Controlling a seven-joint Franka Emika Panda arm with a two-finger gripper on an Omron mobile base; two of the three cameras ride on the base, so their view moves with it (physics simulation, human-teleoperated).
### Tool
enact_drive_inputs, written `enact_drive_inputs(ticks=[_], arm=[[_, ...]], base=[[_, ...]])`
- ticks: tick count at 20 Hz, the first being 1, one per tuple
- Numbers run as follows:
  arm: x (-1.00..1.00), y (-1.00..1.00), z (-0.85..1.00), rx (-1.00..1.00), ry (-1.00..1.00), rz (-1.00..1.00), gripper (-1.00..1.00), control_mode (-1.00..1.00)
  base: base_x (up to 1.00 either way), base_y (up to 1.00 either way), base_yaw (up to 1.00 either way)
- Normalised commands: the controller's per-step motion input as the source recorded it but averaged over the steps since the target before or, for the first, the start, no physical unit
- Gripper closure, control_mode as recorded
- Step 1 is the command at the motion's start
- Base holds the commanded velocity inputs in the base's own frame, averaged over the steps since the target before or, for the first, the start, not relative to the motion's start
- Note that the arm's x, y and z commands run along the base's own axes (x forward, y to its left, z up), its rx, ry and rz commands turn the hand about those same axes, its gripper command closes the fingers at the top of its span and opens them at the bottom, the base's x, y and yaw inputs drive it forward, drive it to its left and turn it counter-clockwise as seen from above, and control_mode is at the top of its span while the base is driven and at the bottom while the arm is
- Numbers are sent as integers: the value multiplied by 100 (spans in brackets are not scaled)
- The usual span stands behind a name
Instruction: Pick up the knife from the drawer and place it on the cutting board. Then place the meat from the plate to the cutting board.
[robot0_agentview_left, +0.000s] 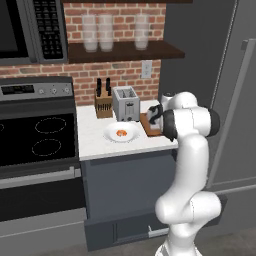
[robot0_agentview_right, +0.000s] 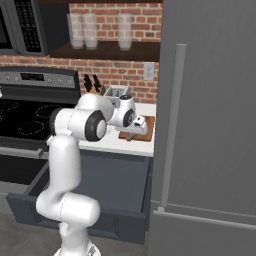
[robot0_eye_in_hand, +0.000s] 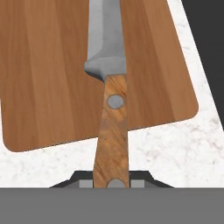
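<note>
**Knife held over the cutting board, meat on its plate**

The hand view looks down the long kitchen knife with a silver blade and brown riveted wooden handle (robot0_eye_in_hand: 111, 127). The handle's butt sits between the two dark finger tips of the gripper (robot0_eye_in_hand: 111, 183), which is clamped on it, and the blade runs away from the hand over the rectangular reddish-brown wooden cutting board (robot0_eye_in_hand: 48, 74). Whether the blade touches the board or hangs just above it cannot be told from this angle. The board lies on the white speckled stone counter (robot0_eye_in_hand: 175, 148), with one rounded corner near the counter's edge.

In the left base view the white arm bends over the counter, and its gripper (robot0_agentview_left: 155, 120) is over the cutting board (robot0_agentview_left: 146, 125), mostly covering it. Just left of the board stands the round white shallow plate (robot0_agentview_left: 121, 133) with the small orange-red lump of meat (robot0_agentview_left: 121, 132) on its middle. Behind the plate is a silver toaster (robot0_agentview_left: 125, 103), and left of that a wooden knife block with black handles (robot0_agentview_left: 103, 102).

Below the counter the wide dark grey drawer (robot0_agentview_left: 125, 227) stands pulled out. The right base view shows the same drawer (robot0_agentview_right: 80, 215) open beside the arm.
</note>
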Motion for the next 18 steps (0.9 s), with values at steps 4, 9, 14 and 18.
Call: enact_drive_inputs(ticks=[4,9,14,18], arm=[[35,0,-2,0,0,0,100,-100],[25,0,-16,0,-2,0,100,-100],[4,0,-53,0,-2,0,-100,-100],[-6,0,-36,0,-19,0,-100,-100]], base=[[0,0,0],[0,0,0],[0,0,0],[0,0,0]])
